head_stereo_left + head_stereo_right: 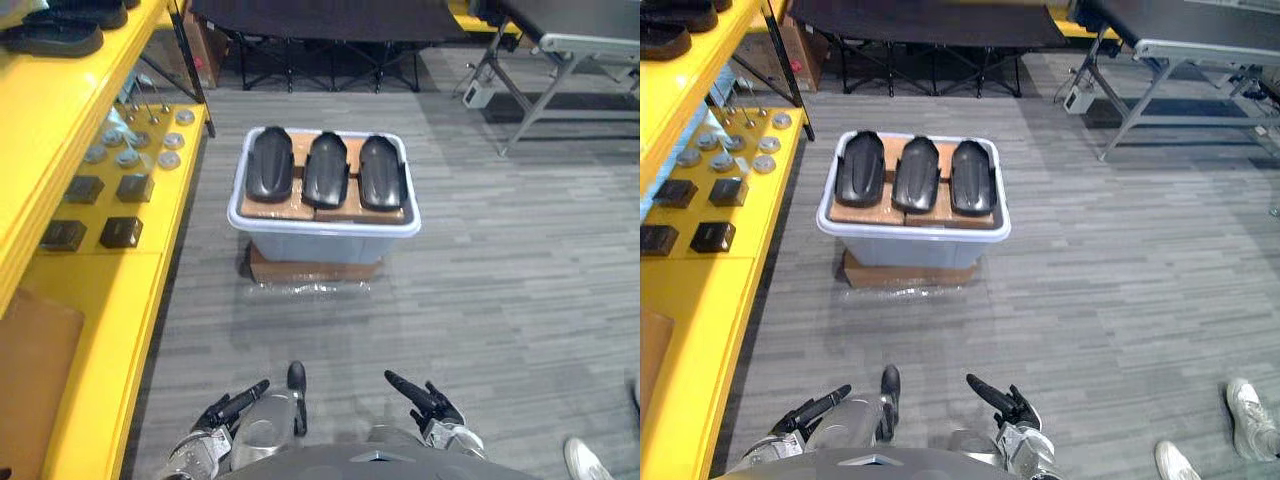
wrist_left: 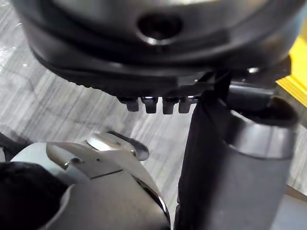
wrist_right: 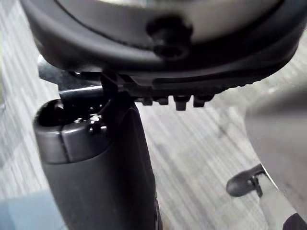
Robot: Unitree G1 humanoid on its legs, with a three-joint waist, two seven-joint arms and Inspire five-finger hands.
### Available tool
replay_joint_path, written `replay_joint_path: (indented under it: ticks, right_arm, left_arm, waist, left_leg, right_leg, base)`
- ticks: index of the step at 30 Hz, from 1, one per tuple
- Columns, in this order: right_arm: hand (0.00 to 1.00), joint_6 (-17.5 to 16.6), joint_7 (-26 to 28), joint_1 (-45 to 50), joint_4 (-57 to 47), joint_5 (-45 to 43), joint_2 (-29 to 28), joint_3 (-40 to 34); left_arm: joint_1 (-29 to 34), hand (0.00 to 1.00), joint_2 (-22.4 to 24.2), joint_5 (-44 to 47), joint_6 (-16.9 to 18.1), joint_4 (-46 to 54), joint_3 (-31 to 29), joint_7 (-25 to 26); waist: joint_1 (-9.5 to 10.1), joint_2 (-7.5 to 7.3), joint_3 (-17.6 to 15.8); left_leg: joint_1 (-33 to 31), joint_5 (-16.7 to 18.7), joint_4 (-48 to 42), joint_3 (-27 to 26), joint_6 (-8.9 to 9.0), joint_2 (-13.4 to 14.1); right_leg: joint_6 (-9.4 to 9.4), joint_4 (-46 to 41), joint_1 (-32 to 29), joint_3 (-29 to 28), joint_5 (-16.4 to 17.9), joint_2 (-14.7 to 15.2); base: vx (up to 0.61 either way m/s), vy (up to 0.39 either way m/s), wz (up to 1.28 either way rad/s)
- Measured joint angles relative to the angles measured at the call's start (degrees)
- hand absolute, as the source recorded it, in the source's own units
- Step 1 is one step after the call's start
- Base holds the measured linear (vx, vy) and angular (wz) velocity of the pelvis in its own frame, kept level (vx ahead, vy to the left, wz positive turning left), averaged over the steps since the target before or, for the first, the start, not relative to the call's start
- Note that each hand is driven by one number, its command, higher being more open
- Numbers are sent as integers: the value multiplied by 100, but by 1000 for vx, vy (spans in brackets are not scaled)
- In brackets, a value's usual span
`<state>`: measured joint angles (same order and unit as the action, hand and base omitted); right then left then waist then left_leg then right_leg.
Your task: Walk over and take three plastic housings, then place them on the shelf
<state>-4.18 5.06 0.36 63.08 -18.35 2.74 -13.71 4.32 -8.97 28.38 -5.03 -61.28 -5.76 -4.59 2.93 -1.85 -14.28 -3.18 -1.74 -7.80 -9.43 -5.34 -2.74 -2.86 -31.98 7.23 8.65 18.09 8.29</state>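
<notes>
Three black plastic housings lie side by side on brown cardboard inside a pale grey bin, which rests on a cardboard box on the floor ahead of me. The yellow shelf runs along my left side. My left hand and right hand hang low in front of me, well short of the bin, fingers straight and holding nothing. In the wrist views the left hand's thumb and the right hand's thumb stand out over bare floor.
The shelf carries small black blocks, round metal parts and dark housings on its upper level. A folding cot and a metal table frame stand at the back. A person's shoe is at my right.
</notes>
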Motion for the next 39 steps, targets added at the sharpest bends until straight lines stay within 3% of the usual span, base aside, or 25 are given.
replay_joint_path:
  ticks: [2,5,6,9,11,12,13,16,17,18,20,21,22,23,27,31,33,39]
  right_arm:
    - [100,-32,-104,-29,-50,-2,23,6]
    - [100,-70,-189,21,-112,-4,108,-103]
    - [100,-109,-176,81,-114,-3,107,-153]
    - [100,-182,-140,343,-208,-15,30,-234]
    - [100,-203,-89,499,-280,-15,-136,-248]
    - [100,-234,-50,604,-315,-22,-279,-253]
    - [100,-234,-18,580,-319,-91,-231,-294]
    - [100,-258,-36,577,-351,-139,-70,-380]
    - [100,-268,-68,582,-374,-243,-37,-408]
    - [100,-274,-91,586,-331,-242,-32,-406]
    - [100,-331,-92,566,-330,-255,-36,-405]
    - [100,-493,-99,554,-343,-348,-44,-387]
    - [100,-531,-108,557,-355,-413,-43,-372]
    - [100,-535,-144,547,-389,-532,-74,-364]
    - [100,-782,-183,423,-602,-789,-316,-235]
    - [100,-877,-794,397,-1669,-679,-291,-200]
    - [100,-879,-1077,325,-2607,-669,-116,-267]
    - [100,-848,-1402,-33,-4401,-511,561,-754]
  left_arm:
    - [-98,100,12,-2,9,-5,156,17]
    - [-253,100,154,23,28,-22,124,61]
    - [-269,100,237,25,32,-21,34,74]
    - [-246,100,357,68,29,2,-235,116]
    - [-227,100,332,33,54,44,-433,199]
    - [-152,100,277,27,110,55,-534,221]
    - [-147,100,396,24,118,-3,-663,292]
    - [-54,100,669,10,177,55,-871,329]
    - [-84,100,712,11,216,80,-869,319]
    - [-75,100,705,7,236,69,-845,315]
    - [-59,100,660,-52,236,41,-743,307]
    - [-69,100,633,-199,239,33,-593,294]
    - [-77,100,627,-212,240,16,-567,290]
    - [-127,100,567,-224,227,-46,-565,286]
    - [-287,100,214,-447,240,-1,-111,273]
    - [-350,100,82,-605,234,157,362,290]
    - [-332,100,58,-626,233,418,511,287]
    - [-346,100,-86,-641,223,764,539,279]
  waist:
    - [-9,121,-10]
    - [-24,277,59]
    - [-45,351,51]
    - [-167,239,197]
    - [-148,19,334]
    - [-132,-164,441]
    - [-146,-39,466]
    - [-172,353,505]
    - [-151,461,451]
    - [-136,467,443]
    - [-171,464,444]
    - [-166,470,444]
    - [-165,473,442]
    - [-165,354,393]
    - [-151,-30,297]
    - [-168,-78,195]
    - [-163,-95,150]
    - [-185,-113,-202]
  left_leg:
    - [187,205,110,35,83,76]
    - [234,409,94,105,82,317]
    - [230,460,69,185,123,407]
    - [171,713,-193,507,332,582]
    - [94,993,-529,651,540,573]
    - [1,1219,-850,713,701,501]
    - [-48,1472,-1230,848,822,659]
    - [-427,1723,-2167,972,956,1085]
    - [-674,1679,-2779,861,1079,1271]
    - [-629,1723,-2723,532,1138,1429]
    - [-531,1699,-2204,249,1136,1512]
    - [-438,1310,-1341,105,1125,1520]
    - [-418,956,-1097,104,1133,1515]
    - [-307,531,-805,81,1081,1341]
    - [-8,55,367,-9,937,812]
    - [-51,55,449,-80,772,599]
    - [-301,265,92,-88,709,544]
    - [-882,669,-907,16,634,697]
  right_leg:
    - [-56,482,-354,174,-35,99]
    - [-485,1394,-1006,69,-338,92]
    - [-469,1667,-1103,-83,-505,32]
    - [-417,2058,-1215,-283,-1001,-79]
    - [-331,2318,-1032,-261,-1215,-34]
    - [-327,2320,-883,-224,-1283,32]
    - [-212,2092,-832,-19,-1459,-67]
    - [-32,2025,-655,286,-1177,-427]
    - [26,2137,-409,443,-1167,-521]
    - [48,2297,-153,565,-1173,-523]
    - [49,2422,44,698,-1172,-443]
    - [15,2505,101,787,-1157,-348]
    - [-22,2509,99,800,-1141,-321]
    - [-119,2504,118,805,-1094,-185]
    - [-316,2505,-159,775,-1063,226]
    - [-454,2552,-237,708,-1108,386]
    - [-534,2625,-304,703,-1156,455]
    - [-595,2605,-414,614,-1326,375]
  base:
    - [223,44,-12]
    - [179,-25,3]
    - [222,-130,39]
    - [215,-191,48]
    - [275,-315,39]
    - [337,-451,48]
    - [263,-395,43]
    - [237,-279,43]
    - [179,-134,56]
    - [217,-165,50]
    - [180,-73,35]
    - [179,-8,28]
    - [136,79,25]
    - [110,118,18]
    - [59,101,11]
    - [46,93,-3]
    - [43,87,0]
    - [36,70,1]
